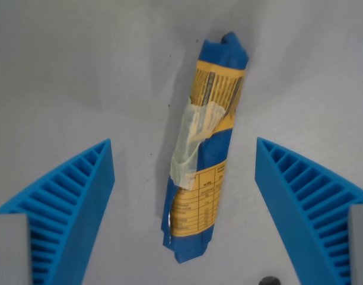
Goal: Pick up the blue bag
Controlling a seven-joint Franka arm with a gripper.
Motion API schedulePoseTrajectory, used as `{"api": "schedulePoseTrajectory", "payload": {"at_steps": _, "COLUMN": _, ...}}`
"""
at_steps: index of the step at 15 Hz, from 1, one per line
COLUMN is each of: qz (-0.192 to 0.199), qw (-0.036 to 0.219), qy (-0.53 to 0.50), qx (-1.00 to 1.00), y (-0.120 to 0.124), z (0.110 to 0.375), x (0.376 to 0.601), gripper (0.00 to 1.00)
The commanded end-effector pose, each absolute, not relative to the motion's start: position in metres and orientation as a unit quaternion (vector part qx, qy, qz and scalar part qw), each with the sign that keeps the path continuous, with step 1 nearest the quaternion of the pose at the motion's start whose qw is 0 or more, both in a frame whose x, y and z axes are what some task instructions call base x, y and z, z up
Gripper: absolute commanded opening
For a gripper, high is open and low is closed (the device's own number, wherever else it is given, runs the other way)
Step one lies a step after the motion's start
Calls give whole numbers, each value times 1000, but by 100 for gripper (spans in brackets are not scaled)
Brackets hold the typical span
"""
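Blue ribbed fingers (69, 202) were seen at both lower corners of the wrist view, gripper (184, 196) spread wide, nothing gripped. The blue bag (206, 142) was found lying rolled up lengthwise on the grey table (80, 71), between the fingers, touching neither. A yellow label (217, 89) with dark print was noted on it; text too blurred to be read. A strip of clear tape (193, 139) was wrapped across the middle. Contents could not be seen.

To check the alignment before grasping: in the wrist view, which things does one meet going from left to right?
Left blue ribbed finger → blue bag lying on the grey surface → right blue ribbed finger. The gripper is open, with the bag between its fingers.
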State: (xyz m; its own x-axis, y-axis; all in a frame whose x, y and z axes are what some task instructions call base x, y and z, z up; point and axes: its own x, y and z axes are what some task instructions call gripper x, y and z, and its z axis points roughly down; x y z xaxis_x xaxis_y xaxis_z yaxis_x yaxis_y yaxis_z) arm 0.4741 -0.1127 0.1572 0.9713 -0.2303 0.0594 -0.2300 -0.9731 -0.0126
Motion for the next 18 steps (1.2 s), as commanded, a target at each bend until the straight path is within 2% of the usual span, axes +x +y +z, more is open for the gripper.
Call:
{"api": "schedulePoseTrajectory", "payload": {"at_steps": 1, "qz": -44, "qw": 12, "qy": 119, "qx": -992, "y": -118, "z": 148, "x": 475, "gripper": 100}}
{"api": "schedulePoseTrajectory", "payload": {"at_steps": 4, "qz": -51, "qw": 11, "qy": 117, "qx": -992, "y": -115, "z": 133, "x": 476, "gripper": 100}}
{"api": "schedulePoseTrajectory", "payload": {"at_steps": 5, "qz": -51, "qw": 10, "qy": 116, "qx": -992, "y": -114, "z": 127, "x": 474, "gripper": 0}}
{"api": "schedulePoseTrajectory", "payload": {"at_steps": 18, "qz": -51, "qw": 10, "qy": 116, "qx": -992, "y": -114, "z": 127, "x": 474, "gripper": 0}}
